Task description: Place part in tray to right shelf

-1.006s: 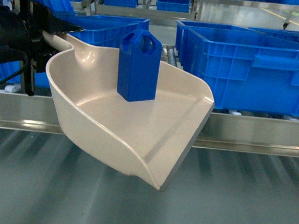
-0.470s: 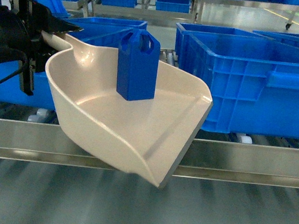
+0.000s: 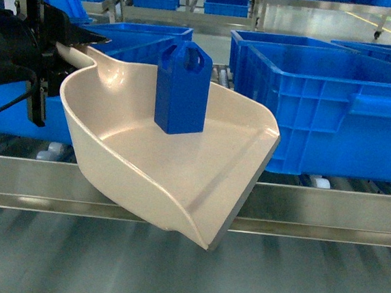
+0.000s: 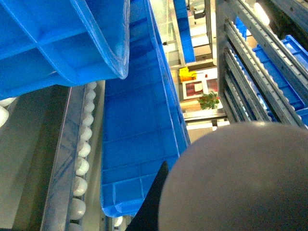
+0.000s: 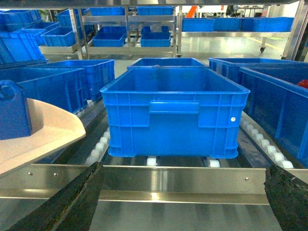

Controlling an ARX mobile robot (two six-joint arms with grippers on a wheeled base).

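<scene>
A blue jerrycan-shaped part stands upright in a cream dustpan-shaped tray, held by its stub handle in the closed left gripper. Over the last second the steel shelf rail and blue crates have drawn nearer, so the approach looks nearly complete. The empty right gripper has its fingers spread wide
</scene>
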